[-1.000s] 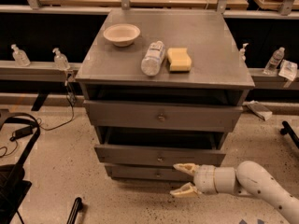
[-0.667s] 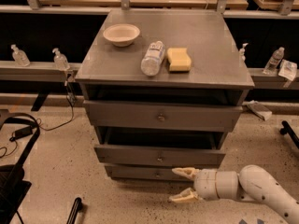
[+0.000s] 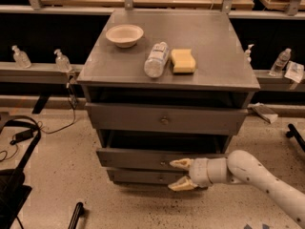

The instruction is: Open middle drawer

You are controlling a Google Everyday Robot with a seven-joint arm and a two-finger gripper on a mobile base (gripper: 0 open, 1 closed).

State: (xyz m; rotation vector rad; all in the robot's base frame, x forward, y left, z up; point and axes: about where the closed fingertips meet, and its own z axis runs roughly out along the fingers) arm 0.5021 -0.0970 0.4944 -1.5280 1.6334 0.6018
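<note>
My gripper [image 3: 171,175] is low in front of the grey cabinet [image 3: 100,73], arm coming in from the lower right. Fingers are spread apart, nothing held. The upper finger [image 3: 180,163] is level with the middle drawer [image 3: 133,158], tip right next to its small centre knob [image 3: 164,163]; can't tell if it's touching. The lower finger [image 3: 180,184] hangs in front of the bottom drawer [image 3: 138,176], near floor level. Middle drawer front sits between the taller top drawer [image 3: 124,117] and the narrow bottom one, with a dark gap above it. On the cabinet top: a pale bowl [image 3: 124,35] at back left, a clear bottle [image 3: 156,59] lying on its side mid-top, and a yellow sponge [image 3: 183,61] just beside it on the right.
</note>
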